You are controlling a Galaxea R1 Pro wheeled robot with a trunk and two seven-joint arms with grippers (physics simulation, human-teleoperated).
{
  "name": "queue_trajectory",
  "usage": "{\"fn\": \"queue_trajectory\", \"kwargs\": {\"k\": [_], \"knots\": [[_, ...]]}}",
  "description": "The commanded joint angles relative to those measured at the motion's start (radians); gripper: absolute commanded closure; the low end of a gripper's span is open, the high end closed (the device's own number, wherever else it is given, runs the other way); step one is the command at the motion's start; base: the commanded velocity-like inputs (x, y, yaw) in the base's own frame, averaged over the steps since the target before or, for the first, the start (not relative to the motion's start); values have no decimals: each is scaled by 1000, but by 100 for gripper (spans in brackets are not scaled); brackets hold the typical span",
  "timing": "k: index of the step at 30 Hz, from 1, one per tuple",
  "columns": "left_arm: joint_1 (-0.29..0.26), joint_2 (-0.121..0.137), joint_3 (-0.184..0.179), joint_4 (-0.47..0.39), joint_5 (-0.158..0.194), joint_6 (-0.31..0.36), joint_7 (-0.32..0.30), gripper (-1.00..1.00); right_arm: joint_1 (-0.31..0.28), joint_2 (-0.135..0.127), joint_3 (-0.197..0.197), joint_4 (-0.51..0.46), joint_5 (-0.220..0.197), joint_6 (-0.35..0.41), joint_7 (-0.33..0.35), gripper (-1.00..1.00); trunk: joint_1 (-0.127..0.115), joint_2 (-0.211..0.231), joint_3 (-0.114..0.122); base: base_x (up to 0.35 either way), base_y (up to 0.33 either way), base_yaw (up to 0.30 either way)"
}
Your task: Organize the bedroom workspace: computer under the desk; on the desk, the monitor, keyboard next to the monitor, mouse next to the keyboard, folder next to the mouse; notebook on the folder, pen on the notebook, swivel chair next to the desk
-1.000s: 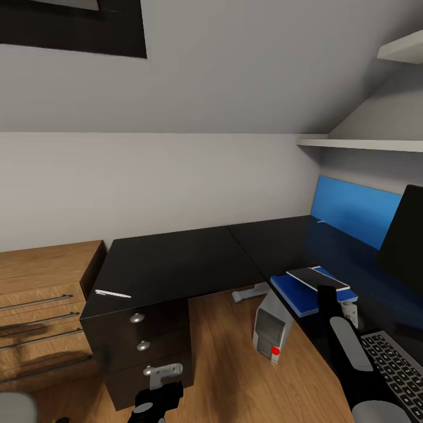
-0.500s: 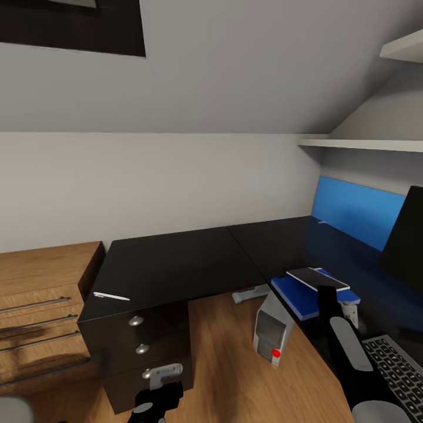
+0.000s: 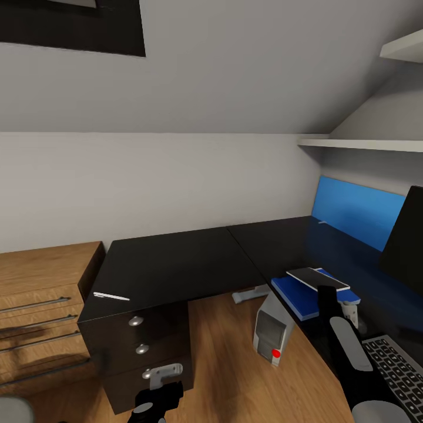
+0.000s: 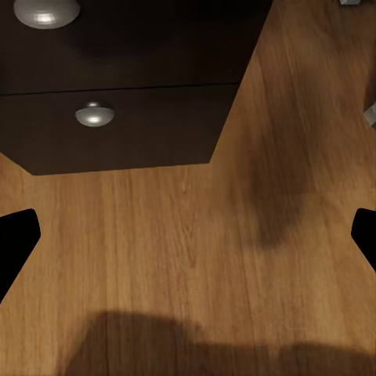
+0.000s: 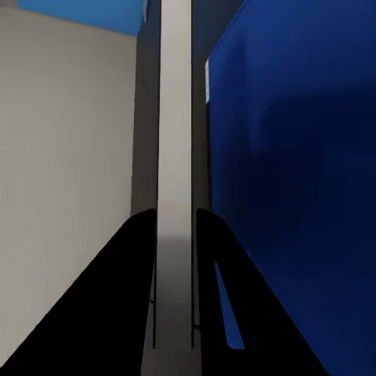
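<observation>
The black L-shaped desk (image 3: 176,264) fills the middle of the head view. A white pen (image 3: 111,295) lies near its left front edge, above the drawer unit (image 3: 141,346). On the desk's right wing lies the blue folder (image 3: 299,296), with the dark grey notebook (image 3: 317,277) over it. My right gripper (image 3: 326,289) is shut on the notebook's pale edge (image 5: 175,117); I cannot tell whether the notebook rests on the folder. The computer (image 3: 271,329) stands on the floor under the desk. The monitor (image 3: 406,241) and keyboard (image 3: 399,364) are at the right. My left gripper (image 4: 188,235) hangs open over the floor.
A light wooden cabinet (image 3: 41,294) stands left of the desk, close to the drawer unit. A blue wall panel (image 3: 358,211) runs behind the desk's right wing, with white shelves (image 3: 358,143) above it. Wooden floor (image 3: 229,364) lies between the drawer unit and the computer.
The whole head view shifted slightly a second ago, so the camera moved. Since then nothing has visibly changed.
</observation>
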Motion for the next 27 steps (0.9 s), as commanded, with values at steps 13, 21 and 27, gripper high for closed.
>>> {"fn": "queue_trajectory", "kwargs": {"k": [13, 21, 27], "knots": [[-1, 0, -1, -1, 10, 2, 7, -100, -1, 2, 2, -2, -11, -9, -1, -100, 0, -1, -1, 0, 0, 0], [-1, 0, -1, -1, 10, 2, 8, -100, -1, 3, 2, -2, -10, -8, -1, -100, 0, -1, -1, 0, 0, 0], [-1, 0, -1, 0, 11, 3, 8, -100, -1, 3, 2, -3, -10, -8, -1, -100, 0, -1, -1, -81, -86, 0]]}}
